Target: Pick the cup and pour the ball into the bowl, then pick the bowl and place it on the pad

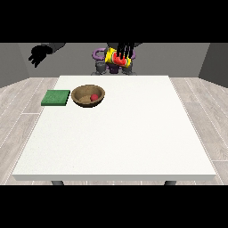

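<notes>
Holding yellow cup (116, 58), hand (125, 50) at view's right; no writing legible.

The hand at the view's left (37, 55) is raised well above the table level, out past the table's left edge, at the end of a grey forearm that enters from the top. Its fingers are spread and relaxed, and hold nothing. The hand at the view's right (125, 52) is raised in front of the robot's torso, fingers pointing downward. These fingers are curled round the cup (118, 58), which lies tilted in the hand.
</notes>
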You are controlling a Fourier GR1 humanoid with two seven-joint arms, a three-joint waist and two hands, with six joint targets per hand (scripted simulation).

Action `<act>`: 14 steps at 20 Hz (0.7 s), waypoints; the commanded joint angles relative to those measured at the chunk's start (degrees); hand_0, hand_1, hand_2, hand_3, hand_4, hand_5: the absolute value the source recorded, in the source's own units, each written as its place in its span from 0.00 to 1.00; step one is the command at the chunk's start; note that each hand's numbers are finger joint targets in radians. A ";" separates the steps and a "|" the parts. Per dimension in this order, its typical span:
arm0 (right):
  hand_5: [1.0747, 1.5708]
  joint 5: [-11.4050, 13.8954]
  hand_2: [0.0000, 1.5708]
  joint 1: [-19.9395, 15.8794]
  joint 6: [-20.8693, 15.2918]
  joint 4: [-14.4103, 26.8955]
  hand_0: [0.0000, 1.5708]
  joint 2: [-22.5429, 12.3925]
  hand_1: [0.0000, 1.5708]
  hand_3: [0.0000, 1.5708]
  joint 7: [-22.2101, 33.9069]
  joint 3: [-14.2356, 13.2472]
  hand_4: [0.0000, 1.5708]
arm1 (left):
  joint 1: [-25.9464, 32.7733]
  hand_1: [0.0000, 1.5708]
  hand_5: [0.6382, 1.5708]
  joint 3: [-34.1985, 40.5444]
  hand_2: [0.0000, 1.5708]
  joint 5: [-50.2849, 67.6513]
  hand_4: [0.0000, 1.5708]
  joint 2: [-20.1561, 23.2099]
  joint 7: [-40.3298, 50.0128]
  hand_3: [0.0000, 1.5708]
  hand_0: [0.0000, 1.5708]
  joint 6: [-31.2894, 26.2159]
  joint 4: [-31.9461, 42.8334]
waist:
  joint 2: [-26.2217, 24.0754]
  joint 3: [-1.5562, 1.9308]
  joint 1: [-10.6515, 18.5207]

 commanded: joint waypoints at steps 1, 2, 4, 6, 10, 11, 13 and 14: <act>0.97 0.94 0.00 0.65 -2.82 -0.13 0.00 1.12 0.00 0.07 -0.34 -0.15 0.50 | 1.40 0.27 0.96 13.42 0.09 15.56 0.78 1.33 -6.28 0.01 0.27 3.75 -7.76 | 0.30 -0.40 4.17; 0.97 0.67 0.00 -0.23 -3.01 -0.47 0.00 1.76 0.00 0.00 0.03 0.20 0.50 | 1.13 0.00 0.98 16.66 0.00 20.01 0.75 -0.26 -6.71 0.00 0.00 3.50 -9.31 | 0.71 -0.52 4.40; 0.97 1.36 0.00 0.15 -4.32 -0.14 0.00 1.72 0.00 0.00 -0.61 -0.16 0.50 | 1.13 0.00 1.00 22.76 0.00 27.98 0.73 0.27 -8.99 0.00 0.00 2.05 -12.36 | 1.92 -0.52 6.23; 0.97 1.48 0.00 0.19 -5.06 -0.20 0.00 1.69 0.00 0.00 -1.18 -0.58 0.50 | 2.01 0.00 1.00 27.95 0.00 36.16 0.70 0.72 -12.15 0.00 0.00 -1.06 -14.79 | 3.36 -0.43 7.36; 0.98 1.57 0.00 2.43 -7.31 1.42 0.00 5.81 0.00 0.00 -3.22 -0.64 0.48 | 3.26 0.00 1.00 35.40 0.00 50.37 0.67 4.22 -16.22 0.00 0.00 -13.87 -17.83 | 4.52 0.04 11.28; 0.99 2.58 0.00 2.17 -8.76 0.87 0.00 7.88 0.00 0.00 -5.24 0.23 0.46 | 0.37 0.00 1.00 38.29 0.00 52.70 0.67 7.66 -16.06 0.00 0.00 -16.93 -17.32 | 6.48 0.12 11.22; 0.99 2.18 0.00 0.96 -10.89 1.61 0.00 7.89 0.00 0.00 -4.07 -0.59 0.46 | 2.16 0.00 0.99 40.29 0.00 57.76 0.67 8.84 -15.67 0.00 0.00 -22.70 -17.00 | 6.29 0.21 12.70; 0.99 1.80 0.00 0.74 -9.46 2.51 0.00 7.87 0.00 0.00 -6.27 -0.87 0.46 | 1.46 0.00 0.99 42.11 0.00 59.33 0.67 10.65 -16.02 0.00 0.00 -23.99 -16.94 | 8.42 0.29 12.72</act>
